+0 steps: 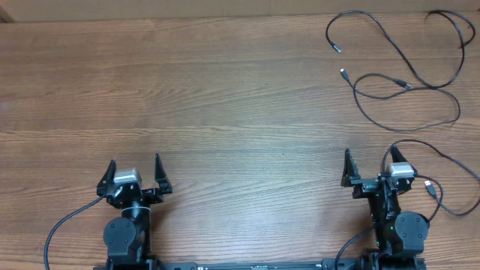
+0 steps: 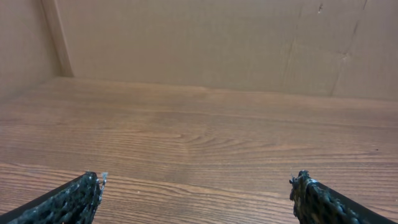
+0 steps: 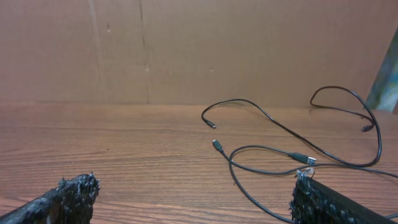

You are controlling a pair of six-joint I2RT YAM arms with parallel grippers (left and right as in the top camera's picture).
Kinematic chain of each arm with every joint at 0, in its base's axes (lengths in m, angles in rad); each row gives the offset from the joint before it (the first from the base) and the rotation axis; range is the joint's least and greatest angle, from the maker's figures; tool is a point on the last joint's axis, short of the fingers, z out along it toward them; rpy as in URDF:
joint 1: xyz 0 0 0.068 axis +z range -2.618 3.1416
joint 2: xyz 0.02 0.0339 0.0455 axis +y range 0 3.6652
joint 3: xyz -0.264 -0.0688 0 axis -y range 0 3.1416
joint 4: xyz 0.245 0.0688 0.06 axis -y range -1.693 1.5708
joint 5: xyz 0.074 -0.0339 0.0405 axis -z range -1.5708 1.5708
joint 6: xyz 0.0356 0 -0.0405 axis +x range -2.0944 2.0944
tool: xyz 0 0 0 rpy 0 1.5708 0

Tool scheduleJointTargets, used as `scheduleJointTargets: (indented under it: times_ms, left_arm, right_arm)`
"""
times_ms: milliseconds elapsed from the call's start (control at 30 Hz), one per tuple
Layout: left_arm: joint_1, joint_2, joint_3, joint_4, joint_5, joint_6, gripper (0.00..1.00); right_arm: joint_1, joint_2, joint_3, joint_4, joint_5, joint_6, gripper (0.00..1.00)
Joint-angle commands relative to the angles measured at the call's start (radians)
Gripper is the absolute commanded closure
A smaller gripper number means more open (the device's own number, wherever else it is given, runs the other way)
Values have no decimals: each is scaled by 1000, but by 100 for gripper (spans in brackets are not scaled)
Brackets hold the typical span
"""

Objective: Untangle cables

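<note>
Thin black cables (image 1: 397,81) lie as loose crossing strands on the wooden table at the far right, with small plug ends (image 1: 342,73) pointing left. One more thin strand with a plug (image 1: 429,184) loops beside the right arm. The right wrist view shows the cables (image 3: 280,132) ahead and to the right, one strand running under the right finger. My right gripper (image 1: 369,166) (image 3: 194,182) is open and empty, above the table near a cable. My left gripper (image 1: 135,169) (image 2: 198,180) is open and empty over bare wood; no cable shows in its view.
The wooden table (image 1: 225,90) spans the view. A brown cardboard wall (image 2: 205,43) stands along its far side, also in the right wrist view (image 3: 186,50). Black wires (image 1: 60,225) run back from the grippers toward the front edge.
</note>
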Motion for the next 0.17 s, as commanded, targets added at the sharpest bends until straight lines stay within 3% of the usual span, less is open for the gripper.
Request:
scheduleJointTargets:
  times_ms: [0,133]
  left_arm:
    - [-7,-9,-3,0,8,-7,1]
    - [-7,-9,-3,0,8,-7,1]
  right_arm:
    - [6,-9,-10,2,6,3,0]
    - [6,-9,-10,2,6,3,0]
